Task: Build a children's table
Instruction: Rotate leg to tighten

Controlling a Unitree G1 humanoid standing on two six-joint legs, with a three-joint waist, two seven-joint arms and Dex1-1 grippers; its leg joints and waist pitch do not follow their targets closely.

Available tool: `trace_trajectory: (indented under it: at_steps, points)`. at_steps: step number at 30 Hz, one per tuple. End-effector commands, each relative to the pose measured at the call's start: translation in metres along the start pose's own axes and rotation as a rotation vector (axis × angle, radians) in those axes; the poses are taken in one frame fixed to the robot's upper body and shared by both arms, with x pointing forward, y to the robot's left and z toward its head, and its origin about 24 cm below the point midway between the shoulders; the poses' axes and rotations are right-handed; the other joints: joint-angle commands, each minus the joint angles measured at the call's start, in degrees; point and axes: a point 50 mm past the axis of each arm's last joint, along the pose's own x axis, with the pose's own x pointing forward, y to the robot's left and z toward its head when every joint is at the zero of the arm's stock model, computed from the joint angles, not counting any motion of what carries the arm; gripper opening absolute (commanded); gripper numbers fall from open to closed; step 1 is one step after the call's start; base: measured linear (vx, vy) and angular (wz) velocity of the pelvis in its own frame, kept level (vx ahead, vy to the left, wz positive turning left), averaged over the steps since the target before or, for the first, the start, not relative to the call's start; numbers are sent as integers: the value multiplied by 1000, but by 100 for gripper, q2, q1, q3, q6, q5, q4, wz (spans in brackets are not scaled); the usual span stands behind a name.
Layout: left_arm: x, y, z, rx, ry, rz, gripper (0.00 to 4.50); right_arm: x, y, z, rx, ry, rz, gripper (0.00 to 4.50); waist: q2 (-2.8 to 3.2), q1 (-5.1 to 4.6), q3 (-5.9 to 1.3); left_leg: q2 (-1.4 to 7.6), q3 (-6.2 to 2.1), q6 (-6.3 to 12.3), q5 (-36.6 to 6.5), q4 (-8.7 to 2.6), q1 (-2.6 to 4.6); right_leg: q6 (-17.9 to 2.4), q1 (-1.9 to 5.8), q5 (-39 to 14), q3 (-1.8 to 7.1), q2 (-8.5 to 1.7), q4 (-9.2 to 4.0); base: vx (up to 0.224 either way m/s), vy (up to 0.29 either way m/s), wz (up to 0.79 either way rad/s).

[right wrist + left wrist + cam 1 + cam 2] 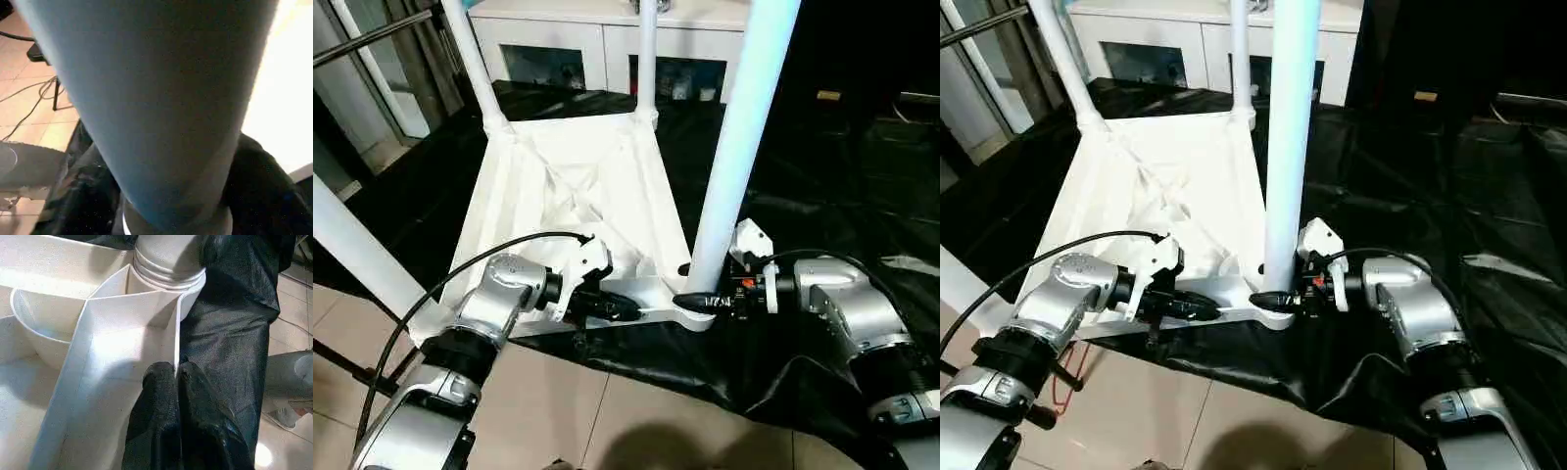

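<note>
The white tabletop (568,176) lies upside down on a black sheet, ribbed underside up. White legs stand in its corner sockets: far left (475,69), far right (647,59), near left (362,255) and near right (744,127). My left gripper (631,311) is shut, pinching the thin near rim of the tabletop (146,333) just beside the near right socket (168,264). My right gripper (700,297) comes in from the right at that socket. Its black fingers (83,196) sit on either side of the near right leg's base (156,98), closed against it.
The black sheet (822,176) spreads under the tabletop and off to the right. Tiled floor (607,411) lies along the near side. A white cabinet with glass-fronted compartments (607,39) stands behind the table. A black cable (460,269) loops over my left forearm.
</note>
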Motion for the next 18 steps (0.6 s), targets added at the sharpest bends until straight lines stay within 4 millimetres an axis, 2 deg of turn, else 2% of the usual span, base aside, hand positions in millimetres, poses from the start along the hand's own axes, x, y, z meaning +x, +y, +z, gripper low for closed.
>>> trace_trajectory:
  at_steps: [1, 8, 12, 14, 15, 17, 18]
  points:
    - [1, 5, 15, 52, -37, 31, 0, 14, 11, -2, -1, 9, 101, 256, -67, -1, -390, 121, -46, 594, -693, -335, 66, -1561, 363, -262, 186, -239, -306, 0, 0, 0]
    - [4, 9, 14, 25, -55, 116, 0, 19, 19, -15, 48, 22, 87, 213, -83, 19, -381, 121, -44, 555, -735, -340, 75, -1515, 362, -368, 191, -233, -320, 0, 0, 0]
    - [9, 10, 15, 10, -78, 157, 0, 25, 23, -25, 104, 17, 46, 206, -90, 34, -319, 127, -41, 347, -1213, -394, 124, -1317, 335, -1295, 196, -250, -433, 0, 0, 0]
    - [13, 11, 16, -1, -97, 185, 0, 30, 22, -31, 138, 13, -8, 205, -92, 20, -295, 123, -53, 197, -1437, -428, 153, -1159, 315, -1796, 204, -255, -490, 0, 0, 0]
    - [17, 13, 18, -9, -113, 224, 0, 37, 19, -36, 152, 8, -96, 204, -109, 9, -294, 119, -59, 171, -1457, -434, 150, -1114, 319, -1890, 203, -256, -496, 0, 0, 0]
    - [27, 16, 23, -18, -133, 315, 0, 51, 13, -43, 206, -3, -255, 204, -105, -55, -265, 96, -81, 72, -1623, -460, 149, -970, 305, -2314, 191, -265, -539, 0, 0, 0]
    - [32, 18, 25, -23, -141, 349, 0, 57, 11, -45, 236, -7, -313, 201, -89, -118, -230, 87, -90, -19, -1814, -474, 162, -852, 272, -2705, 177, -266, -584, 0, 0, 0]
